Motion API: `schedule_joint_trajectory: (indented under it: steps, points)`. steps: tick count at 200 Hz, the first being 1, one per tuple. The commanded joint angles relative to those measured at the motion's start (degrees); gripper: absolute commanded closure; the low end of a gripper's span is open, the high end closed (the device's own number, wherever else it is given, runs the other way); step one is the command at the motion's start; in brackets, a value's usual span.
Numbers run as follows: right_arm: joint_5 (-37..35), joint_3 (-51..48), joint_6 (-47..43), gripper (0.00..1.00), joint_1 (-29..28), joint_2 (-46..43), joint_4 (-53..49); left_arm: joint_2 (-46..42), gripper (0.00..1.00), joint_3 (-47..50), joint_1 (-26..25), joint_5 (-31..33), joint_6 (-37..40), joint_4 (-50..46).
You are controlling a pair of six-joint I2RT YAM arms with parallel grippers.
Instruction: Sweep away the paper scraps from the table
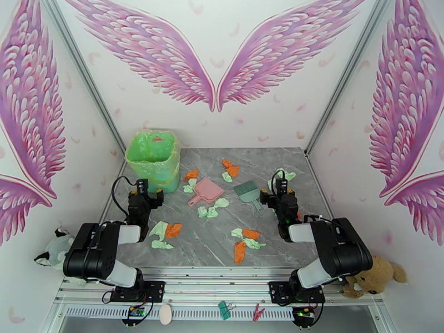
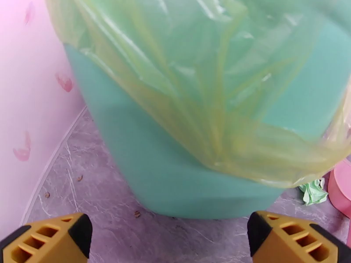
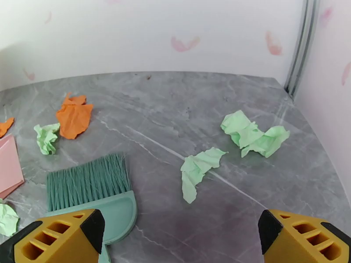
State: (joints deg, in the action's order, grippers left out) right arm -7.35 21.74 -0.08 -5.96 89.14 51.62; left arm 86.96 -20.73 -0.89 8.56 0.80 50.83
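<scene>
Left claw [image 2: 170, 242] spread wide, nothing between the fingers, low over the tabletop [image 2: 87, 207] and facing the bag-lined teal bin [image 2: 175, 172] close in front, at the far-left corner. Right claw [image 3: 180, 242] also spread wide and empty, over bare marble. Teal-green brush [image 3: 90, 185] lies flat just left of it, bristles pointing away. Pink dustpan [image 1: 208, 190] sits mid-tabletop, near the brush but not touching. Paper scraps [image 3: 252, 136], mint and orange, all on the tabletop: two mint ones ahead of the right claw, several around the dustpan, more toward the near edge between the arms.
</scene>
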Motion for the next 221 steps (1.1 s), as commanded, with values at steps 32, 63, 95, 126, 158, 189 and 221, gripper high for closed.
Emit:
schedule_joint_trajectory:
  steps: [32,63,95,126,158,189,221]
  points:
    - [-0.64,0.37,-0.53,0.01,-0.12,-0.33,-0.73,0.50,0.01,-1.15,-0.08,-0.47,0.09,-0.69]
    - [-0.63,0.41,-0.45,0.01,-0.12,-0.37,-0.71,0.49,0.01,-1.15,-0.04,-0.47,0.08,-0.67]
    - [-0.60,0.39,-0.47,0.01,-0.12,-0.37,-0.73,0.45,0.01,-1.15,-0.08,-0.38,0.13,-0.57]
    - [-0.63,0.36,-0.46,0.01,-0.14,-0.37,-0.69,0.44,0.01,-1.23,-0.08,-0.38,0.06,-0.64]
    - [-0.61,0.40,-0.47,0.01,-0.15,-0.35,-0.77,0.54,0.01,-1.22,-0.08,-0.38,-0.01,-0.65]
    - [-0.55,0.47,-0.37,0.01,-0.06,-0.32,-0.81,0.49,0.01,-1.23,0.00,-0.47,-0.02,-0.73]
    - [-0.55,0.47,-0.49,0.01,-0.09,-0.37,-0.83,0.58,0.01,-1.42,0.26,-0.97,-0.25,-1.00]
